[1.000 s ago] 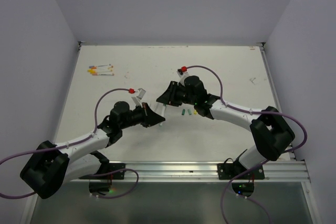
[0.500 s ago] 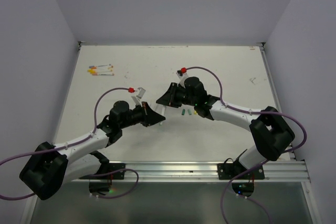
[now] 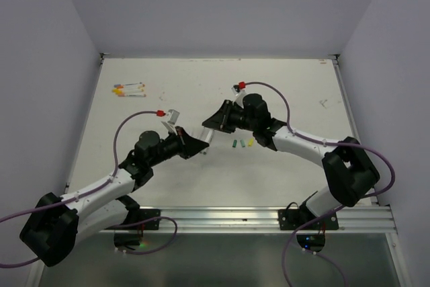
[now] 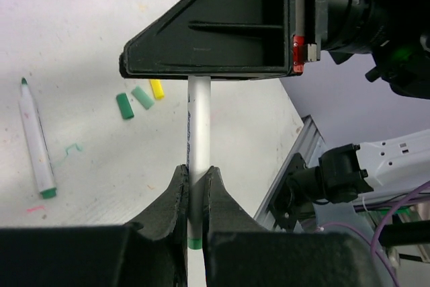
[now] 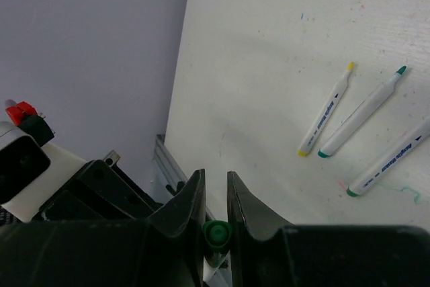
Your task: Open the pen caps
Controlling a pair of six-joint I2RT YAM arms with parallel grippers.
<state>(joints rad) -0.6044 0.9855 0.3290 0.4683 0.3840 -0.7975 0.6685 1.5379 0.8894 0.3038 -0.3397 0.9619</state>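
My left gripper (image 3: pixel 199 144) is shut on a white pen (image 4: pixel 199 122), gripping its lower body in the left wrist view (image 4: pixel 197 170). The pen points up into my right gripper (image 3: pixel 211 124), which is shut on the pen's dark green cap (image 5: pixel 216 232) in the right wrist view (image 5: pixel 215 178). The two grippers meet tip to tip mid-table. Three loose caps lie on the table: green (image 4: pixel 125 105), pale green (image 4: pixel 142 97) and yellow (image 4: pixel 156 89). They also show in the top view (image 3: pixel 241 144). Uncapped pens (image 5: pixel 363 113) lie nearby.
Several capped pens (image 3: pixel 129 89) lie at the back left. One uncapped green-tipped pen (image 4: pixel 37 142) lies to the left of the loose caps. The metal rail (image 3: pixel 228 216) runs along the near table edge. Purple cables loop over both arms.
Both grippers have stayed joined on the pen. The left arm has drawn back to the left and its wrist has risen a little; the right gripper has shifted slightly back and right.
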